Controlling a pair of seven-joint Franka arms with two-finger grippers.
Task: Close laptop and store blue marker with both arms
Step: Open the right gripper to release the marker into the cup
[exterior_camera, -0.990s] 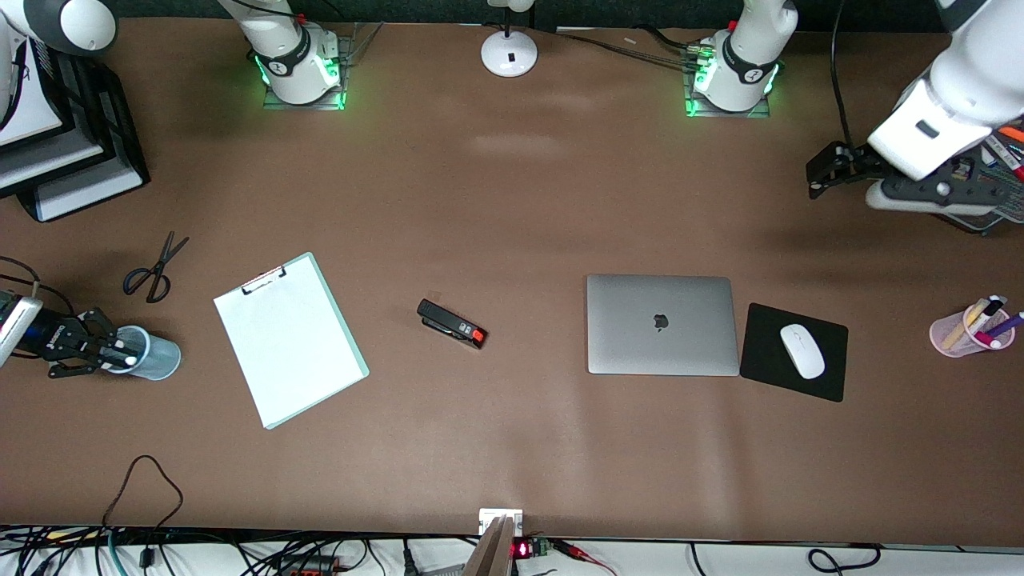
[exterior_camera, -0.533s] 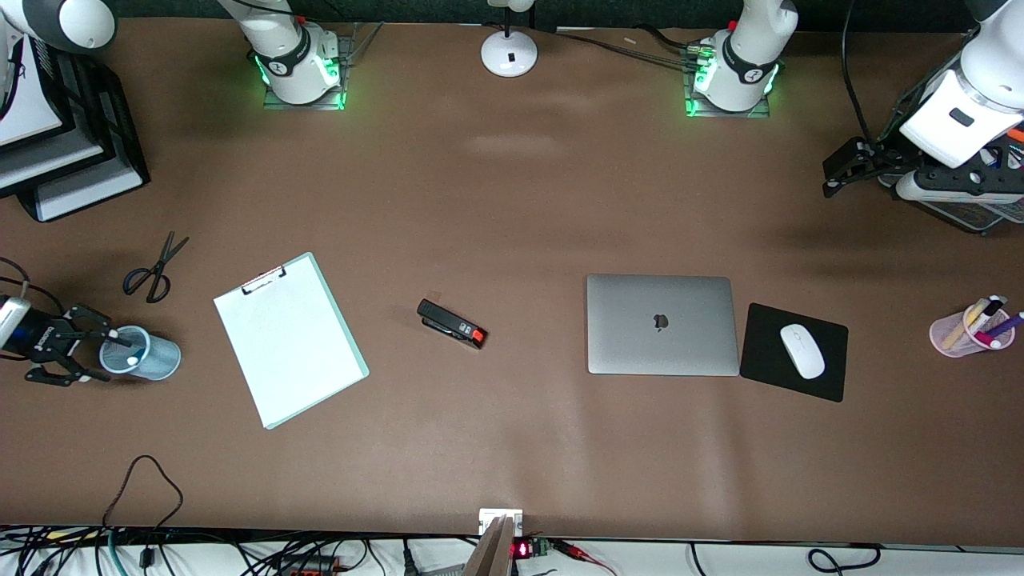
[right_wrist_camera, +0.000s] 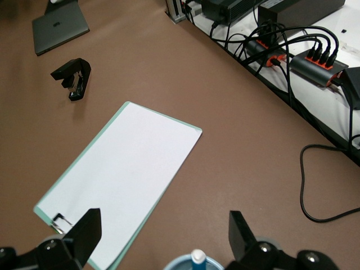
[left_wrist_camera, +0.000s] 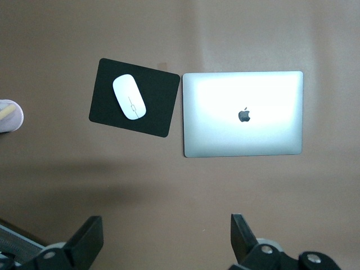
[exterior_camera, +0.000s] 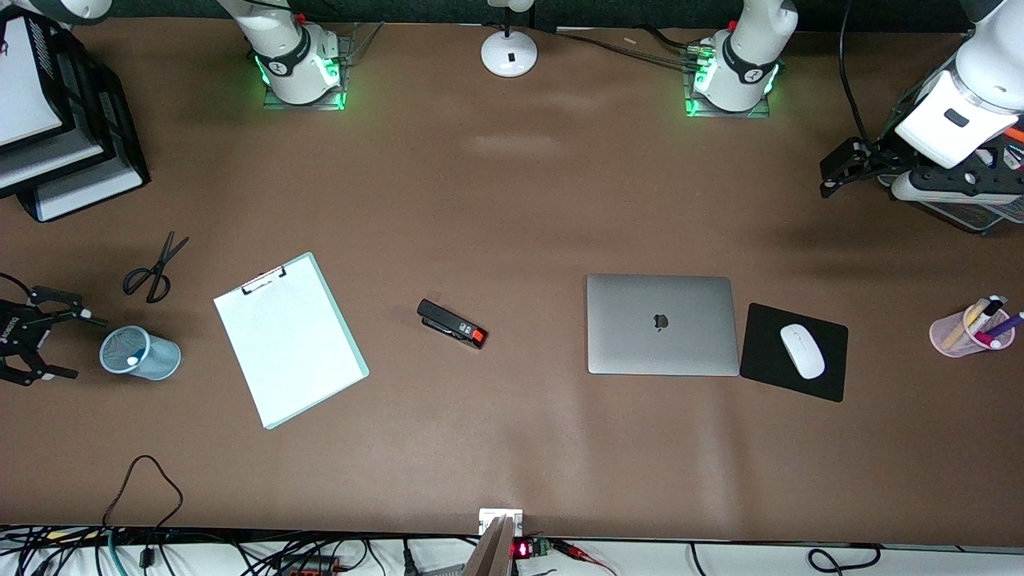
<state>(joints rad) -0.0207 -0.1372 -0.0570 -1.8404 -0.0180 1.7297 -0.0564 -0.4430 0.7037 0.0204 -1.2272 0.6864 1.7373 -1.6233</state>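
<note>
From the high front camera, the laptop [exterior_camera: 662,324] lies lid-down and flat on the brown surface [exterior_camera: 512,448], touching the black mouse pad [exterior_camera: 794,352] that carries a white mouse [exterior_camera: 802,350]; the left pincer [exterior_camera: 828,168] hangs released over the surface at the left arm's end, well apart from the laptop, while the right pincer [exterior_camera: 56,336], jaws spread and empty, sits just beside the blue mesh cup [exterior_camera: 140,353], where a pale tip shows inside. A clipboard [exterior_camera: 290,338], stapler [exterior_camera: 452,323], scissors [exterior_camera: 155,268] and pink pen cup [exterior_camera: 971,328] lie around, none blocking either arm. In the left wrist view, the closed laptop [left_wrist_camera: 242,113] and mouse pad [left_wrist_camera: 135,105] lie below spread fingers [left_wrist_camera: 242,236]. In the right wrist view, the blue marker [right_wrist_camera: 197,260] stands upright in the cup [right_wrist_camera: 194,264] between parted fingers [right_wrist_camera: 87,230], the clipboard [right_wrist_camera: 121,180] near. Both jobs look done; the likeliest slip now is a pincer brushing the light cup's rim on its way out and tipping it, marker and all.
</note>
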